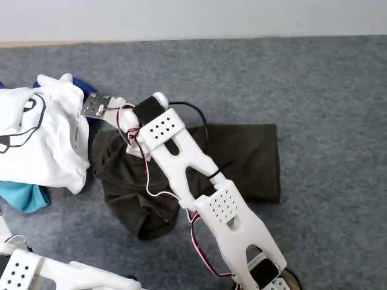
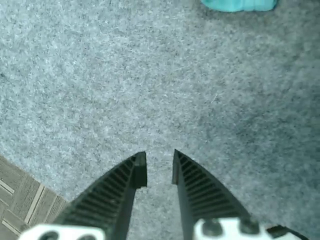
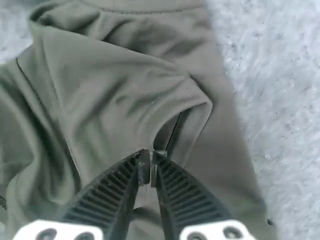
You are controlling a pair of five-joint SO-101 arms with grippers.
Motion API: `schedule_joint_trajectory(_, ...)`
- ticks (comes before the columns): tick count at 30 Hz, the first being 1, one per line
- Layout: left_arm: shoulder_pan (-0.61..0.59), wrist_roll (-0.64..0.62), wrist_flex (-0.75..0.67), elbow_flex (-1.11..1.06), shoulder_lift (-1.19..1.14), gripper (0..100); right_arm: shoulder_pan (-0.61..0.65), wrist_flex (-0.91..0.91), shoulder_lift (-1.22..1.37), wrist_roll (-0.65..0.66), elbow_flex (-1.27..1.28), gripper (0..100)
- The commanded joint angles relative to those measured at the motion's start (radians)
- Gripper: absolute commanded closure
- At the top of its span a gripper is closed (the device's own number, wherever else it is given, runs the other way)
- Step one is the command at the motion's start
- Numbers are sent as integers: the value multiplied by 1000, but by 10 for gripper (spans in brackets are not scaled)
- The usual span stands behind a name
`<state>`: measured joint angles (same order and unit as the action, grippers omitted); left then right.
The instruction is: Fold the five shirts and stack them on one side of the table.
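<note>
A dark olive shirt (image 1: 242,157) lies rumpled in the middle of the grey felt table. My right arm stretches from the near right edge to the shirt's left part, where my right gripper (image 1: 132,144) sits low on the cloth. In the right wrist view the right gripper (image 3: 150,167) is shut on a raised fold of the olive shirt (image 3: 100,100). At the left, a white shirt (image 1: 36,133) with a black print lies heaped over a teal shirt (image 1: 24,196) and a blue one (image 1: 84,86). My left gripper (image 2: 160,167) hangs open over bare felt with nothing between its fingers, the teal shirt (image 2: 240,4) some way beyond it.
My left arm (image 1: 36,272) rests at the near left corner. The table's edge and the patterned floor (image 2: 20,195) show close beside the left gripper. Bare felt (image 1: 326,90) spreads over the right and far parts of the table.
</note>
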<state>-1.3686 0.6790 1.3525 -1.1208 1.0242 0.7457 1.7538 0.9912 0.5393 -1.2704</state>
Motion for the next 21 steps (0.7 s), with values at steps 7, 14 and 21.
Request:
schedule_joint_trajectory(7, 5, 8, -20, 7, 14, 902, -48, 45, -329, -112, 365, 988)
schedule_joint_trajectory(14, 6, 8, -20, 8, 14, 902, -101, 41, -487, -121, 784, 988)
schedule_joint_trajectory(21, 6, 8, -20, 7, 14, 902, -275, 41, -596, -206, 902, 987)
